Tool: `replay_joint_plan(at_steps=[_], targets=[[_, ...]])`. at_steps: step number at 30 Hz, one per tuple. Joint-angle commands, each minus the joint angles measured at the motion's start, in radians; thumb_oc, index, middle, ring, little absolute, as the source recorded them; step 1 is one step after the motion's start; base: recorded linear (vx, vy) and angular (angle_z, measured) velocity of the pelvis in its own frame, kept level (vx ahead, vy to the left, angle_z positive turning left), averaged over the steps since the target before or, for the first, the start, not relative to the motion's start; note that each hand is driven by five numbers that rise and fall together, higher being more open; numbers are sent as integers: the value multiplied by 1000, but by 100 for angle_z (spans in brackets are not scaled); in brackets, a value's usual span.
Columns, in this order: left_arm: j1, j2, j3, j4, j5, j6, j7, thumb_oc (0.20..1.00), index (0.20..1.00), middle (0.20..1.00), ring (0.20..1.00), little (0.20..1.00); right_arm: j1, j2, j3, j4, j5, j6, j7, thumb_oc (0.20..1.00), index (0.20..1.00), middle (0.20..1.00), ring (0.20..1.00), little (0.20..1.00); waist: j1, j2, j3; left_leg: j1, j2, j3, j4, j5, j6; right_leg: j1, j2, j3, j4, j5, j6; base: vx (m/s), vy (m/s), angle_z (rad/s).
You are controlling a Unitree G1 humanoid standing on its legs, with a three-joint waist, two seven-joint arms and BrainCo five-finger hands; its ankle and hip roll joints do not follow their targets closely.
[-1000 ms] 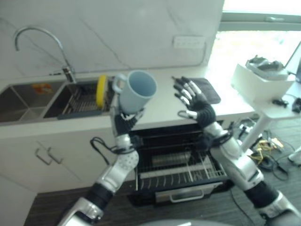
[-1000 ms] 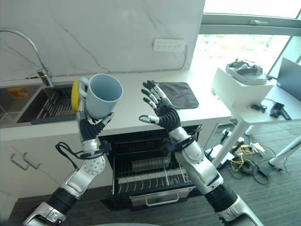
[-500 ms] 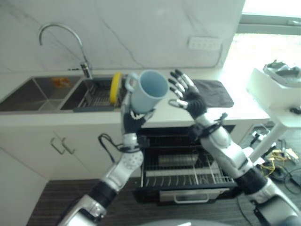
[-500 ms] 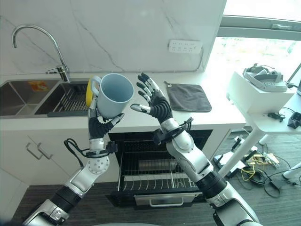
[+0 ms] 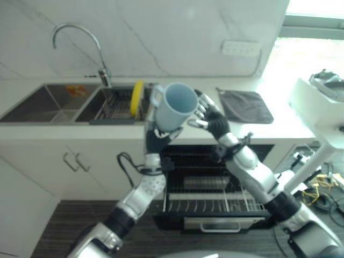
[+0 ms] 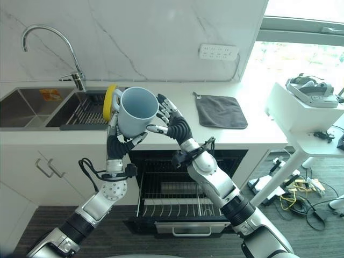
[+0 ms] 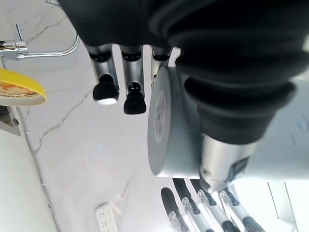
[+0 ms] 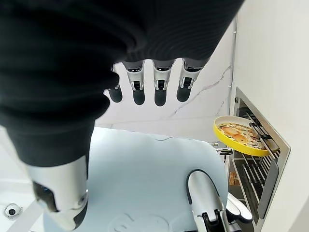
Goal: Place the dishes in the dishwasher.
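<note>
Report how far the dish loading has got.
Done: the black dishwasher stands open, its wire rack pulled out. In hand: the left robot hand holds the pale blue ceramic mug above the counter; the open right robot hand reaches its side. Left: racking the mug, then the yellow plate in the sink rack.

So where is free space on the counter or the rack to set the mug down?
The counter is bare between the sink rack and the grey cloth, and again right of the cloth. The open dishwasher rack looks mostly bare in front. The sink rack already holds a yellow plate.
</note>
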Motion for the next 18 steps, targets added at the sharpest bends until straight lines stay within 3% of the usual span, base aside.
replay_joint_plan(at_steps=[1,9,18], targets=[[-134,10,-30,-11,-36,-49,-4,200,200,200,200,200,-120,55,12,-7,-21,-24,16,1000,1000,1000,1000,1000,19,-54,-6,-36,19,-109,-1,39,-12,48,-37,26,2,-11,5,0,0,0],[-130,3,-44,-12,-55,-33,-15,200,200,200,200,200,-134,65,38,-19,-31,-20,23,1000,1000,1000,1000,1000,26,-55,-2,-37,16,-110,-1,38,-10,48,-41,19,2,-9,7,7,-1,3],[-135,-18,-71,54,-38,-77,-8,200,200,200,200,200,-177,86,67,-3,-58,-16,13,1000,1000,1000,1000,1000,33,-58,1,-37,13,-114,-1,38,-7,48,-40,20,2,-8,5,13,-3,0]])
